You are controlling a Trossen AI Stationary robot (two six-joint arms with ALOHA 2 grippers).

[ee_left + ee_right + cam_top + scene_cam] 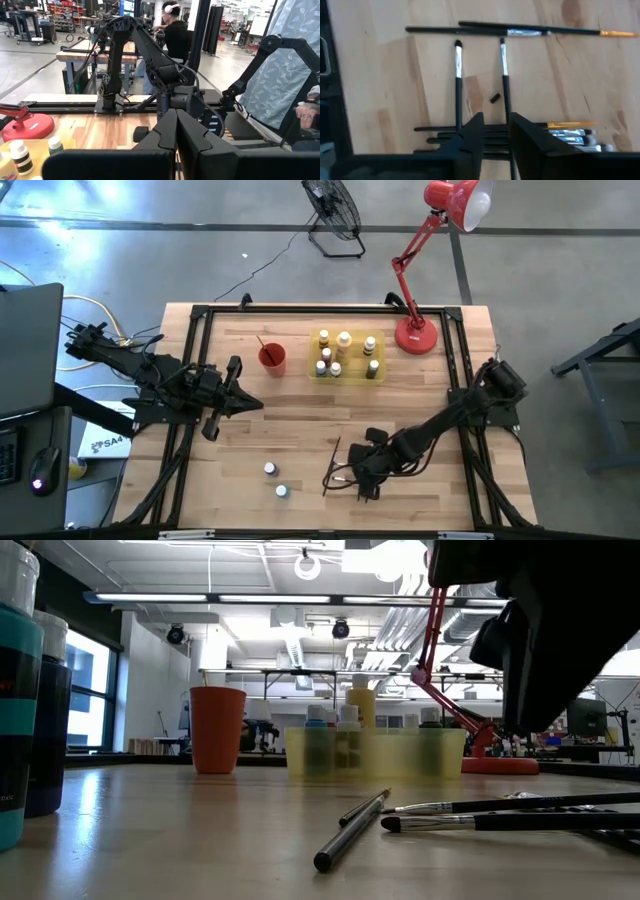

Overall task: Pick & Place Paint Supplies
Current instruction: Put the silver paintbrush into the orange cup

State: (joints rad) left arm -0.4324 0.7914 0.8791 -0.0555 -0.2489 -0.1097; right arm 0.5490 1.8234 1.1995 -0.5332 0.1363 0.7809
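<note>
Paintbrushes (pixel 505 80) lie loose on the wooden table (pixel 300 410) near its front edge, directly under the right gripper (pixel 362 470), whose jaws stand narrowly parted just above the bundle and grip nothing that I can see. Most small paint bottles (pixel 345 352) already stand in the yellow tray (pixel 345 375) at the back, beside the red cup (pixel 272 358), which holds one brush. Two bottles (pixel 275 480) remain out on the bare wood, well apart from the tray. By my reading, the job is roughly past halfway, with several brushes and those two bottles left. The left gripper (pixel 232 395) waits closed and empty at the left.
</note>
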